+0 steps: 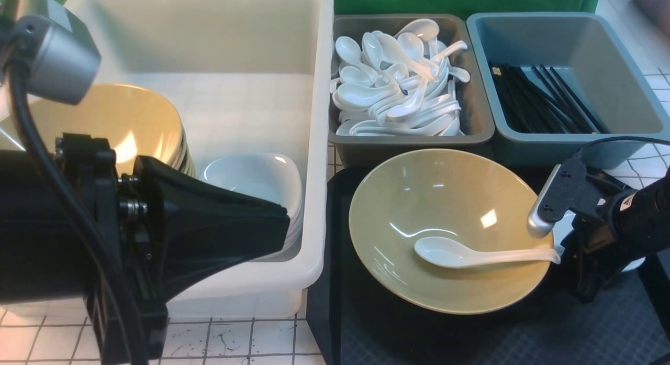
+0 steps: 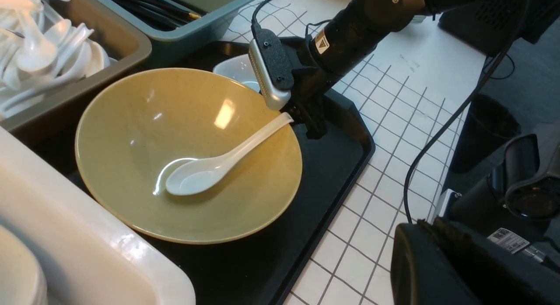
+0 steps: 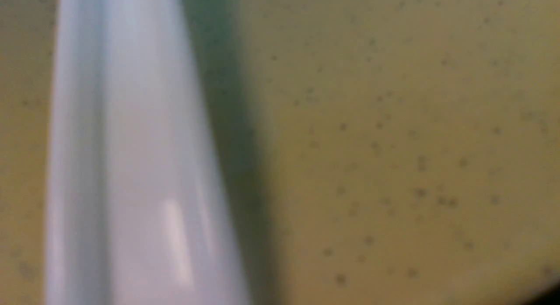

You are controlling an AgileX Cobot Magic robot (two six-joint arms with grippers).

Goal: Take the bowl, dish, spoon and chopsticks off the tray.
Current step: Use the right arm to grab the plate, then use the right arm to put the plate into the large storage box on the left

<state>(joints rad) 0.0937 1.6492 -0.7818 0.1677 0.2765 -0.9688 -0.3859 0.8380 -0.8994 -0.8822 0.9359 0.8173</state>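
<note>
Your right gripper (image 2: 306,121) sits low at the right edge of the bowl (image 1: 419,208), its black fingers at the white dish beside the bowl. The wrist housing hides the jaws, so you cannot tell whether they have pinched the spoon handle or only bracket it.

From that hand the spoon runs straight away toward the robot's left. Its handle tip overhangs the rim beside the fingers, the long axis crosses the bowl nearly level, and the scoop lies down in the middle of the bowl. The bowl itself stands on the tray (image 1: 471,333).

Judging by this, any lift has to draw the white dish up, clear of the rim. The grey bin of spoons (image 1: 473,137) lies beyond the bowl's far side.

Your left gripper (image 1: 285,221) is pressed together and empty over the white tub (image 1: 314,145), well apart from the spoon, so the right arm is the nearer one.
</note>
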